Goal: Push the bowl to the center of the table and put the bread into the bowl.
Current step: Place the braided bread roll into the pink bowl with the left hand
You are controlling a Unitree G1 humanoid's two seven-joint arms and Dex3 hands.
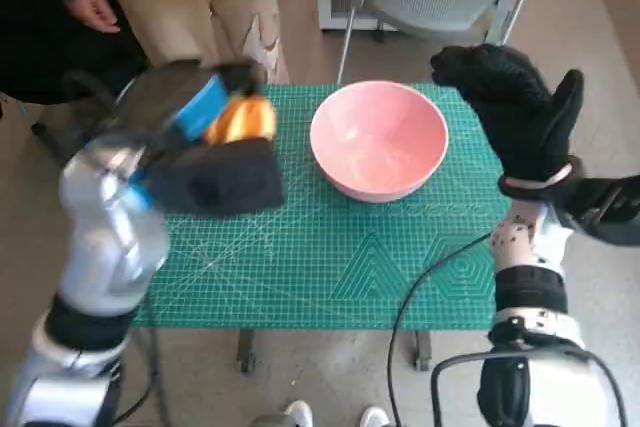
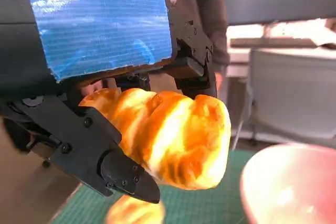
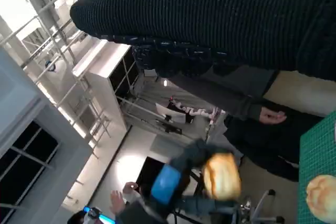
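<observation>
Bowl (image 1: 379, 140), pink, holds nothing and stands between the hands on the green mat (image 1: 330, 257). The left hand (image 1: 215, 152) grips the bread (image 1: 240, 119) just beside its rim. The right hand (image 1: 520, 112) hovers empty, fingers spread, beside it.

The left hand (image 1: 205, 137) holds the bread (image 1: 240, 119) over the green mat (image 1: 330, 257), left of the pink bowl (image 1: 378, 139). The right hand (image 1: 520, 107), apparently empty, is raised beside the bowl.
</observation>
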